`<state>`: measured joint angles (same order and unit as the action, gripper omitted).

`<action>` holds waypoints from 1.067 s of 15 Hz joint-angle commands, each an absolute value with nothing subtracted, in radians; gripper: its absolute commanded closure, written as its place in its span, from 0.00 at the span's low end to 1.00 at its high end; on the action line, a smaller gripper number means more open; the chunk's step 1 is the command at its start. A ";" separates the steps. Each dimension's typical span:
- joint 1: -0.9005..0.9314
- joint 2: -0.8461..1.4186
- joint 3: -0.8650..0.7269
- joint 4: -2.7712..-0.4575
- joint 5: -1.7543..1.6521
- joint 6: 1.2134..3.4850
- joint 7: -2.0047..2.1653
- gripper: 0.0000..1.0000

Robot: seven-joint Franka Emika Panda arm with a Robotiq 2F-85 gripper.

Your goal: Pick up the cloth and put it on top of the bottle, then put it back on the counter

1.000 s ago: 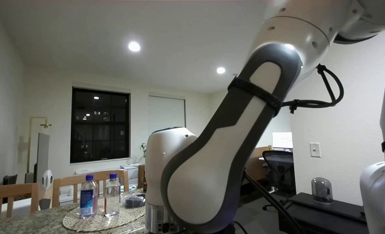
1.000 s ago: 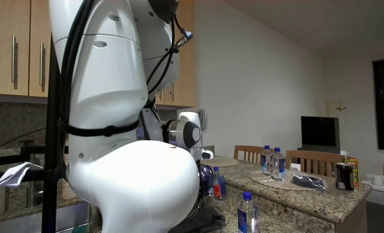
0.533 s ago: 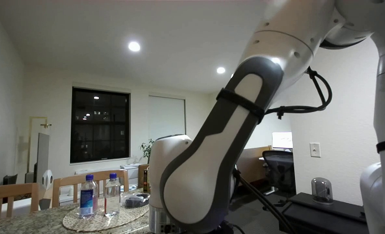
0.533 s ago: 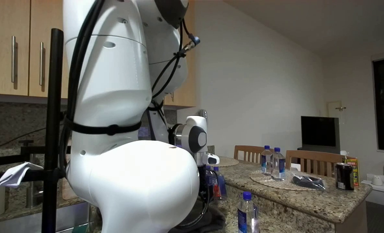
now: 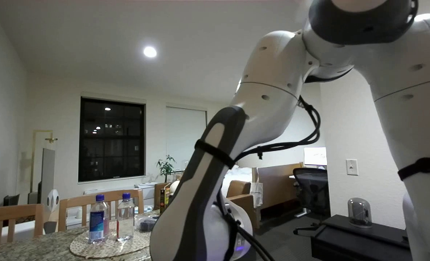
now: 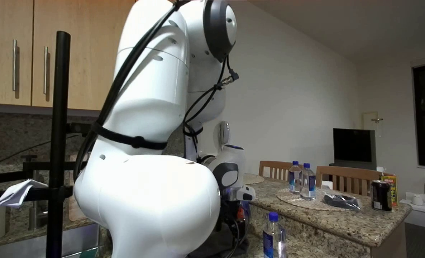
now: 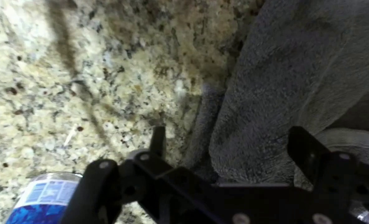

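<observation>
In the wrist view, the gripper [image 7: 228, 141] stood with its fingers [image 7: 158, 141] spread wide, a folded part of the grey plush cloth [image 7: 259, 102] showing between them; any contact could not be told. The cloth lay on the speckled stone worktop [image 7: 116, 102], and a blue-labelled bottle [image 7: 39, 199] showed at lower left. In an exterior view, a blue-capped water bottle [image 6: 274, 238] stood upright near the cloth, which the arm [image 6: 155, 200] partly hid. In an exterior view, two bottles [image 5: 96, 224] [image 5: 125, 221] stood upright on a round woven placemat [image 5: 86, 250].
</observation>
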<state>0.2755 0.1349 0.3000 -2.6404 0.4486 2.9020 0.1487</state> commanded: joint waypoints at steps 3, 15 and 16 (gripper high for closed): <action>0.156 0.324 0.442 -2.487 0.653 2.948 -0.069 0.00; 0.177 0.373 0.454 -2.440 0.511 2.953 0.014 0.79; 0.181 0.367 0.456 -2.440 0.498 2.952 0.019 0.87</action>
